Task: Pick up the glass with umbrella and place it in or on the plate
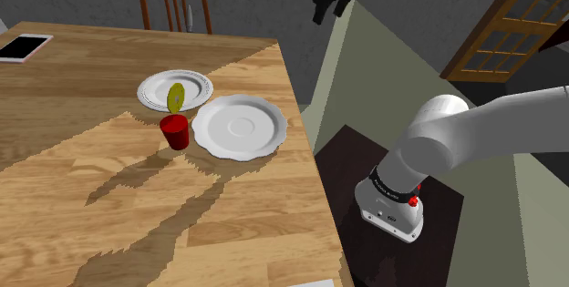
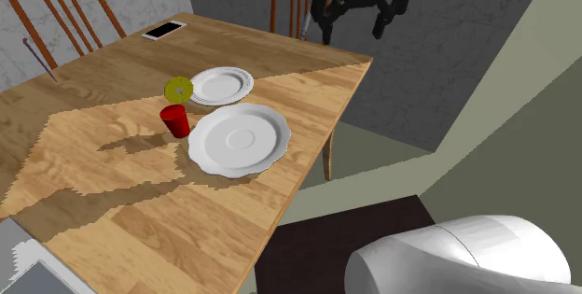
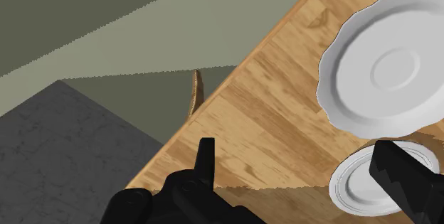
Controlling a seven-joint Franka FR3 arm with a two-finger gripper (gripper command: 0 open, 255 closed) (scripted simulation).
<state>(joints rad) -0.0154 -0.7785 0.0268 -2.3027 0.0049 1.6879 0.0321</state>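
At top centre of the second exterior view, the gripper (image 2: 354,29) hangs over the edge of the table (image 2: 121,199), jaws wide apart and empty, apparently readied for the red glass (image 2: 174,120), which stands just beside the left rim of the plate (image 2: 240,139).

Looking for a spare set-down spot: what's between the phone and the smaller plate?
Bare tabletop only, from phone to smaller plate, plain in the shoulder view.
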